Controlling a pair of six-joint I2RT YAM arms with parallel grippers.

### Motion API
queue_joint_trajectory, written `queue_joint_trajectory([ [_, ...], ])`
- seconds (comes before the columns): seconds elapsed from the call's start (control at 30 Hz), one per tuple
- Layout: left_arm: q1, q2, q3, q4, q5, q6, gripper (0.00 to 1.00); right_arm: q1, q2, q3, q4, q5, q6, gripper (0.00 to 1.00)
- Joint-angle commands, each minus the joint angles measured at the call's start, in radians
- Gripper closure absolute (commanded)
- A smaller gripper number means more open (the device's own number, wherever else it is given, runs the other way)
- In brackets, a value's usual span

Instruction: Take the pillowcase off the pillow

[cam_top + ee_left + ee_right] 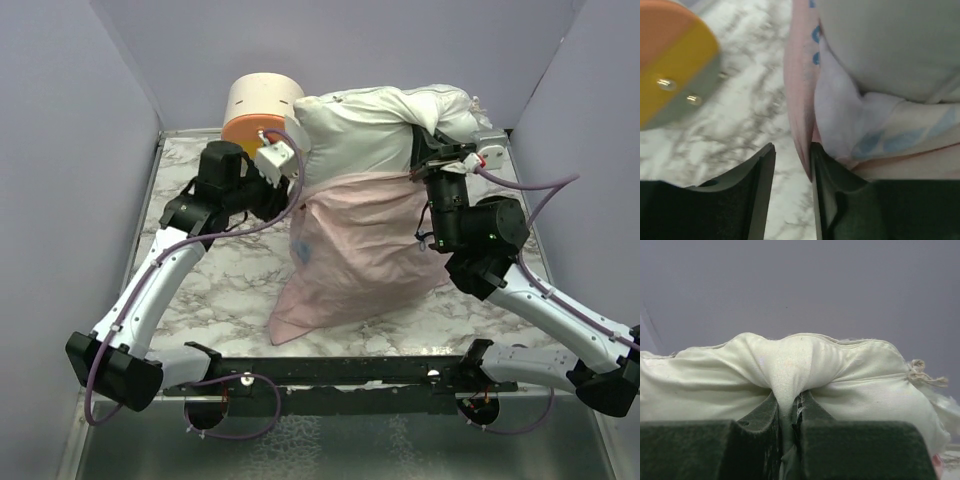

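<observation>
Half the plump off-white rectangular pillow [370, 125] stands clear of the thin pale-pink fabric pillowcase [365, 250] sagging on the marble table [225, 285]; the right gripper [790, 402] pinches the pillow's top, likely as anchor; the left gripper [792, 150], jaws slightly parted and empty, sits beside the hem.

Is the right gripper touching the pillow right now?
Touching. In the right wrist view, the right gripper is shut on a pinched fold of the pillow.

lower part of the pillow [370, 120] hidden inside the pillowcase [360, 250] below my right jaws, orange-ended cylinder [670, 65] blurred, edge-cropped, ahead-left of my left jaws
</observation>
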Motion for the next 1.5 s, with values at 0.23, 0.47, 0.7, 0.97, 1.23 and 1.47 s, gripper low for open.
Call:
queue_joint_trajectory([
  [0.23,-0.045,-0.051,0.221,-0.284,0.180,0.109,0.06,-0.050,-0.005,0.093,0.089,0.009,0.084,0.99],
  [0.47,-0.045,0.005,0.573,-0.130,0.067,-0.077,0.01,-0.050,0.075,0.175,0.125,-0.041,0.096,0.99],
  [0.7,-0.045,0.054,0.510,-0.057,0.188,-0.208,0.01,-0.050,0.115,0.200,0.118,-0.152,0.161,0.99],
  [0.97,-0.045,0.160,0.520,0.002,0.177,-0.348,0.01,-0.050,0.104,0.179,0.086,-0.223,0.263,0.99],
  [1.23,-0.046,0.313,0.741,-0.011,0.446,-0.317,0.35,-0.052,0.177,0.270,0.042,-0.351,0.308,0.99],
  [1.47,-0.044,0.438,1.066,0.021,0.044,-0.177,1.00,-0.079,0.276,0.424,0.074,-0.434,0.324,0.99],
])
